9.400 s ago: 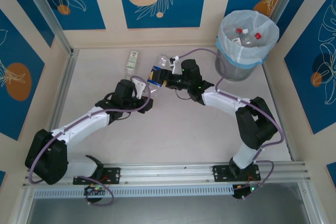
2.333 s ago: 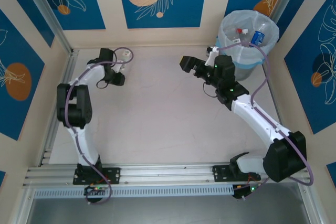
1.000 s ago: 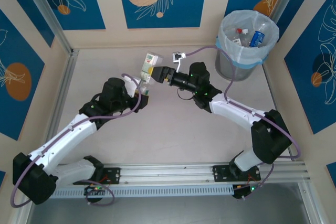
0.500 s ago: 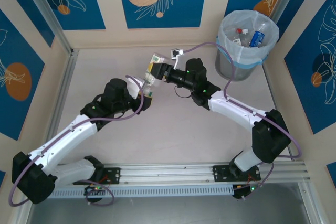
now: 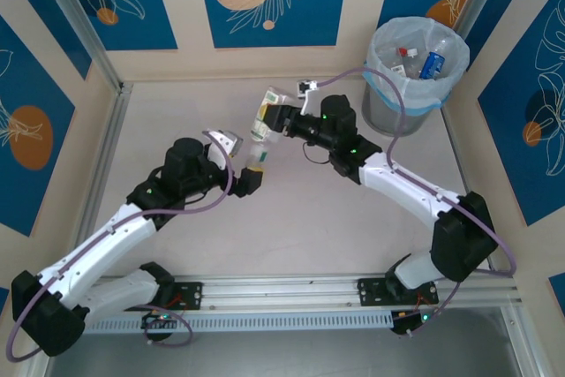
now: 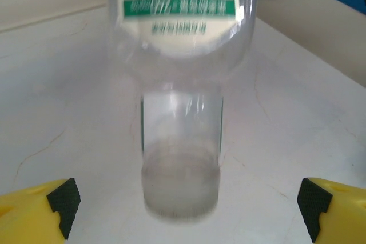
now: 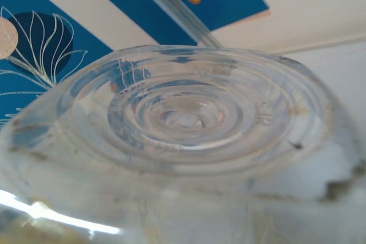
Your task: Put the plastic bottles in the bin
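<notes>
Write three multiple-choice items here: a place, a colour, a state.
1. The bin stands at: A) far right corner; B) near left corner; C) between the arm bases.
2. Label of the bottle in the right tool: A) red; B) green-white; C) gold.
3. The left tool is: A) open; B) shut on the bottle; C) shut on the bin.
Key: A, it stands far back on the right; B, green band on white; A, its yellow fingers stand wide of the bottle.

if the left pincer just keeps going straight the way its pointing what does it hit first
The green-labelled bottle. Its narrow end hangs dead ahead, between the tips of the open left pincer, and the right pincer holds it up. The gap looks short, though depth is hard to judge.
</notes>
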Action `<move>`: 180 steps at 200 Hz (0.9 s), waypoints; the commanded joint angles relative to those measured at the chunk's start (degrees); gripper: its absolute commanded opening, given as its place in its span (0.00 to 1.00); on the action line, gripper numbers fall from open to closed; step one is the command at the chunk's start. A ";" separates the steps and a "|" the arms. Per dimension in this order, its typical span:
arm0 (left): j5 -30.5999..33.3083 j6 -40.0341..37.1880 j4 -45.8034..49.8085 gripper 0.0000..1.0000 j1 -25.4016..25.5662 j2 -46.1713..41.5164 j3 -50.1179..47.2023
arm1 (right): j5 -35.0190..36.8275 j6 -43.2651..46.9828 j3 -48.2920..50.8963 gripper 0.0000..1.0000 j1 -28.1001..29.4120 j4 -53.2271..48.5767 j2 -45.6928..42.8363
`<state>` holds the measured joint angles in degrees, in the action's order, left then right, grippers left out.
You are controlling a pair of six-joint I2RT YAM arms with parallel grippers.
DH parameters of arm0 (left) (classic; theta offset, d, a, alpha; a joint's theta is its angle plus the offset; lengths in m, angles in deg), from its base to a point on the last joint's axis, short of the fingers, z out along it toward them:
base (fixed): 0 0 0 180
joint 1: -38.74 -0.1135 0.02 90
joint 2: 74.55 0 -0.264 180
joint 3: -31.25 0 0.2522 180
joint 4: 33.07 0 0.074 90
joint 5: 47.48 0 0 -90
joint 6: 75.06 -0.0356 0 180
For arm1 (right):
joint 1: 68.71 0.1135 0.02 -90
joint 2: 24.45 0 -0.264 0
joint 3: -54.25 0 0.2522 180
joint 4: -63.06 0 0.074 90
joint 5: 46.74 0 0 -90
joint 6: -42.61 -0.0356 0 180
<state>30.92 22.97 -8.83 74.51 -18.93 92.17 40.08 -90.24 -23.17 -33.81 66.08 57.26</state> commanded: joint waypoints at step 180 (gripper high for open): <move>24.85 9.21 -8.55 0.99 0.21 5.70 -6.11 | 35.50 57.45 -28.11 0.50 -29.34 5.02 10.81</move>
<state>53.80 30.05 -14.80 74.60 -14.43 85.92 71.62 -36.56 -50.58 -61.92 63.19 65.88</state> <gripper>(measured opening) 0.989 0.504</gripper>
